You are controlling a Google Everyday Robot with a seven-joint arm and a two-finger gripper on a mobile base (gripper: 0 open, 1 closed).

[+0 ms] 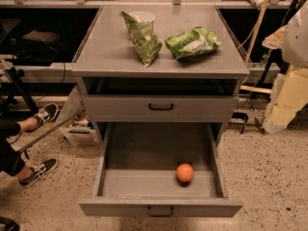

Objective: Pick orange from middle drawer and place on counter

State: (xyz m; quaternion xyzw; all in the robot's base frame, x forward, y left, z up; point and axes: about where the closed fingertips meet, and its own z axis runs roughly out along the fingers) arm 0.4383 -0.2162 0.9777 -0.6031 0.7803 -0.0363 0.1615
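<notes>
One orange (185, 173): lying on the floor of the middle drawer (120, 208), right of centre and close to the front wall, touching nothing else, with nothing over it. One middle drawer: pulled fully out, holding only the orange. One upper drawer front (120, 108): above it, nearly closed. Two dark pull handles, one on each front. One worktop (103, 49): flat grey, carrying three items. Two green chip bags: one (143, 38) propped upright left of centre, one (192, 43) lying flat just to its right. One white cup (143, 17): behind the upright bag, partly hidden by it. Two dark sneakers (44, 113) (37, 171): on a seated person's feet, on the speckled floor (269, 167) to the left. One pale yellow bulky object (288, 100): at the right edge. Claw: fully released.
</notes>
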